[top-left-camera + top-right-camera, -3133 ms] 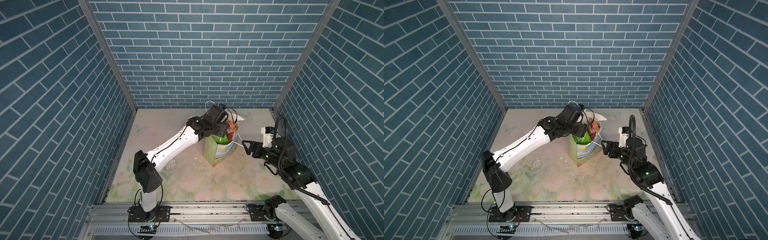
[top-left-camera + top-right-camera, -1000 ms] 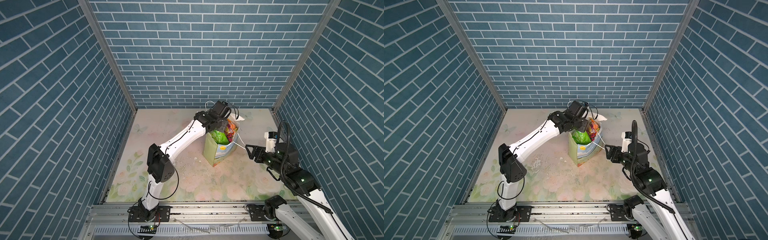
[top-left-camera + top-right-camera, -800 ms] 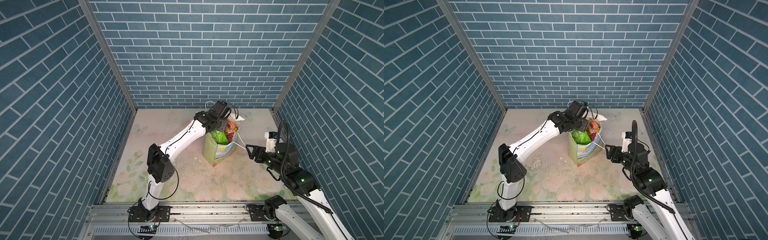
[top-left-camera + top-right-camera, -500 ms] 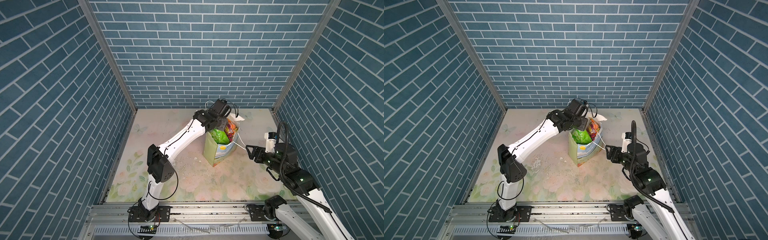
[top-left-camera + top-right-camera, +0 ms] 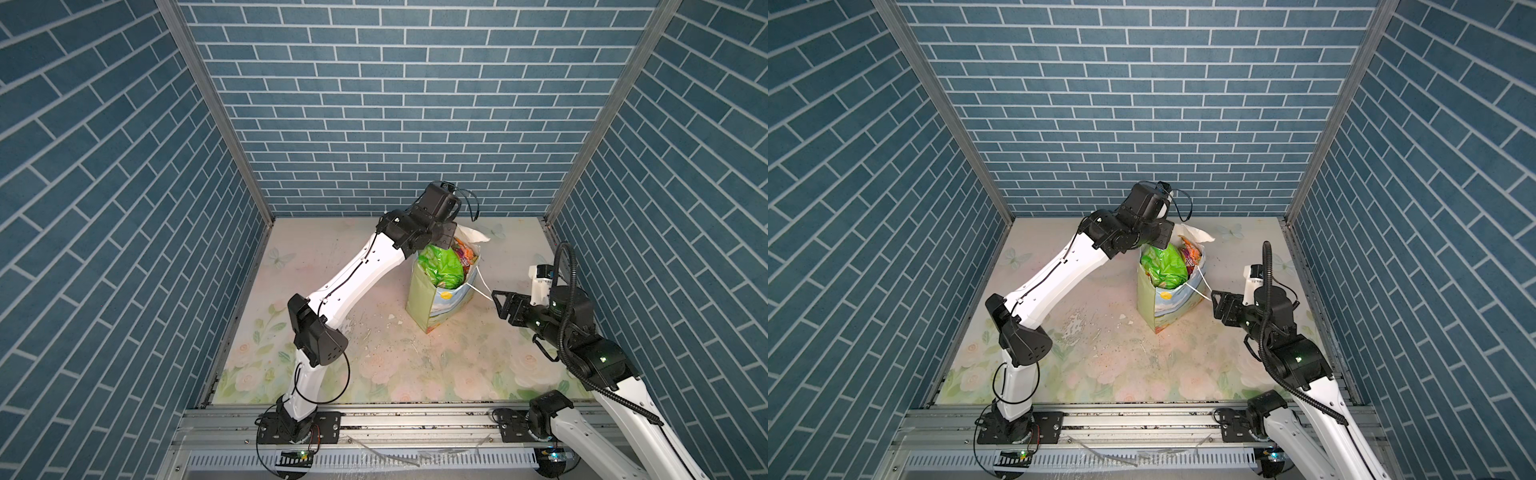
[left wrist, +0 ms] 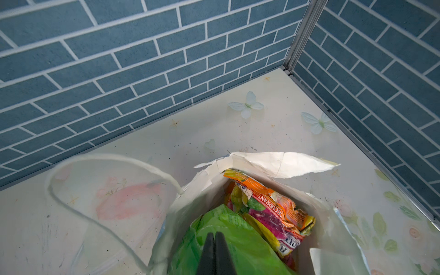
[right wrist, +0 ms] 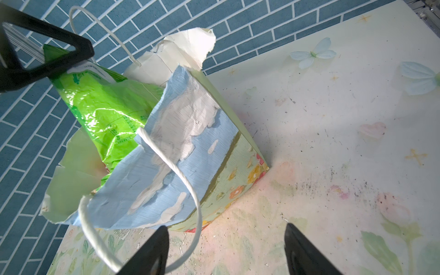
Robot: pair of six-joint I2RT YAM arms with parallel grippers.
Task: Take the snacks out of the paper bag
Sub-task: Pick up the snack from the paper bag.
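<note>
Left gripper [image 6: 215, 240]: clenched on top edge of green chip bag [image 7: 100, 107], which sticks up out of paper bag [image 5: 419, 299]. Right gripper [image 7: 226, 227]: jaws wide, front cord handle hooked round one finger, just beside bag front. Packets visible: 2. One green chip bag, one orange and magenta pack [image 6: 273, 220], the latter wedged inside beside the green. Cord handles: 2. Front one [image 7: 171, 164] drapes between right jaws, back one [image 6: 71, 209] arcs outside rim. Torn white flap [image 6: 273, 164] juts from far rim. Floral tabletop [image 5: 374, 365] open in front and left; brick walls [image 5: 374, 124] well apart.
</note>
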